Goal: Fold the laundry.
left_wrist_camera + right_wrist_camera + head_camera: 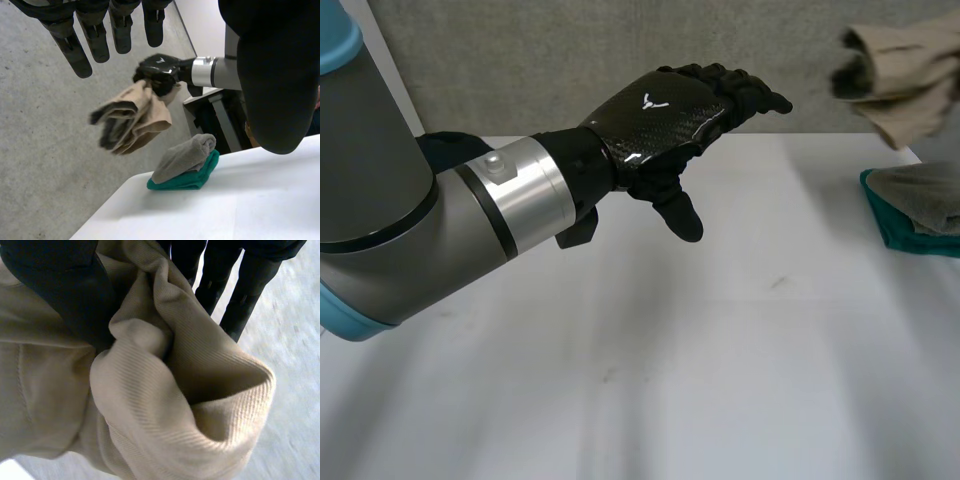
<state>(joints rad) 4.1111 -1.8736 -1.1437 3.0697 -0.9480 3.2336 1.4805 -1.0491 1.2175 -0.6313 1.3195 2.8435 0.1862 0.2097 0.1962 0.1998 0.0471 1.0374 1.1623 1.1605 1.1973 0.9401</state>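
My left hand (665, 115) hovers open above the back middle of the white table (670, 350), fingers straight and holding nothing. In the left wrist view its fingers (95, 35) point toward my right hand (157, 75). That hand is off the table's far right corner, in the air, shut on a bunched beige cloth (132, 120). The cloth hangs from it in loose folds. In the head view the beige cloth (905, 80) is at the upper right. In the right wrist view the thumb (65, 295) presses into the beige cloth (175, 390), with the fingers (240, 285) behind it.
A folded grey cloth (925, 195) lies on a folded teal cloth (895, 235) at the table's right edge, below the hanging beige cloth. The left wrist view shows the same stack, grey (185, 157) over teal (192, 177), near the table's corner.
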